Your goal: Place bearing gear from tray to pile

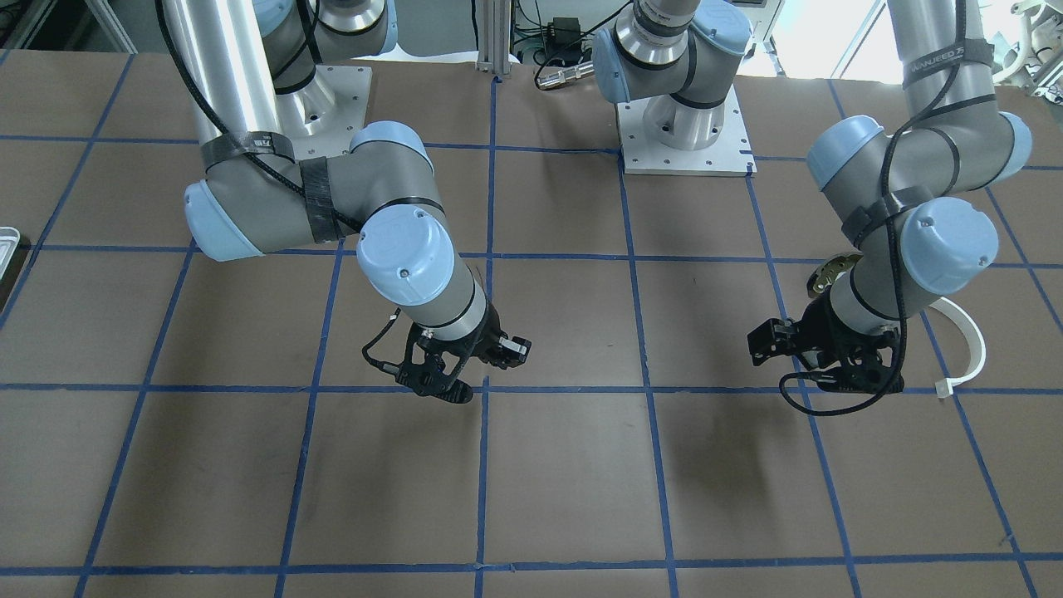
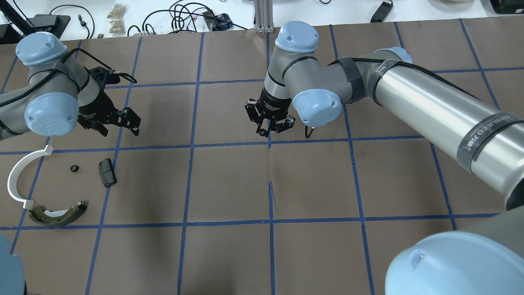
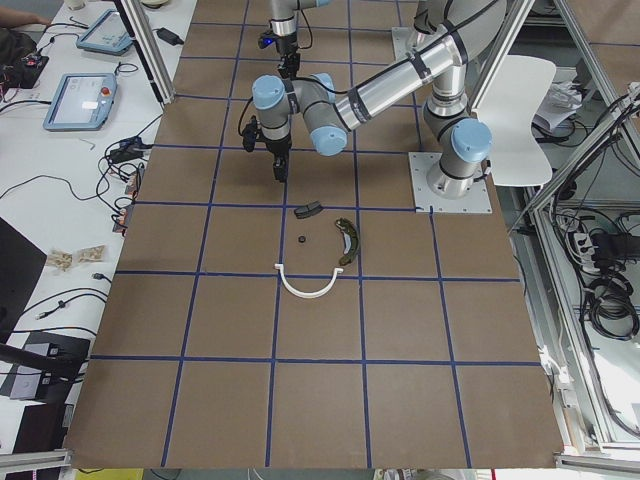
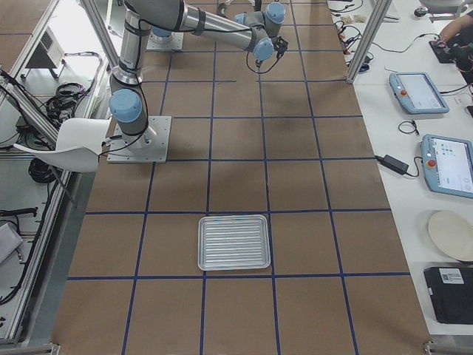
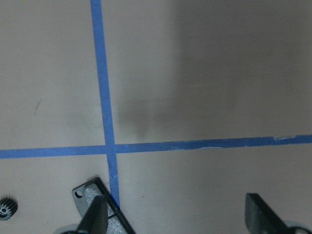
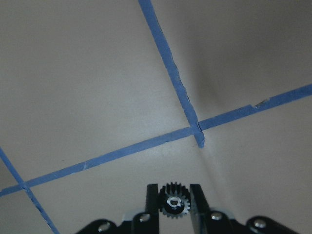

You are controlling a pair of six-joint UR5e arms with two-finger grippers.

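2 UR5e arms reach over a brown table (image 2: 229,184) crossed by a grid of blue tape. Clock directions below are read in the overhead view, with 12 o'clock pointing away from the robot.

The right arm (image 2: 430,98) stretches to the table's middle, and the right gripper (image 2: 267,128) hangs just above a tape crossing. Its 2 fingers are pinched on the bearing gear (image 6: 173,201), a small dark toothed wheel with a bright centre, held clear of the table. The left arm (image 2: 49,94) is bent near the table's 9 o'clock side. The left gripper (image 2: 118,128) points down with its fingers (image 5: 261,217) spread wide and nothing between them.

The tray (image 4: 233,242), silvery with a ribbed floor, lies on the robot's right end of the table, well apart from both grippers. In the right side view it sits at 6 o'clock from the right gripper.

The pile (image 2: 61,188) lies at about 8 o'clock from the right gripper, well apart from it, and near the left gripper:
- The white plastic arc (image 2: 18,178) is its outermost part.
- The olive-grey brake shoe (image 2: 57,215) lies just beside the arc's near end.
- The black block (image 2: 107,172) rests at 6 o'clock from the left gripper.
- 1 second small gear (image 2: 74,168) sits at 9 o'clock from the block, between the block and the arc.
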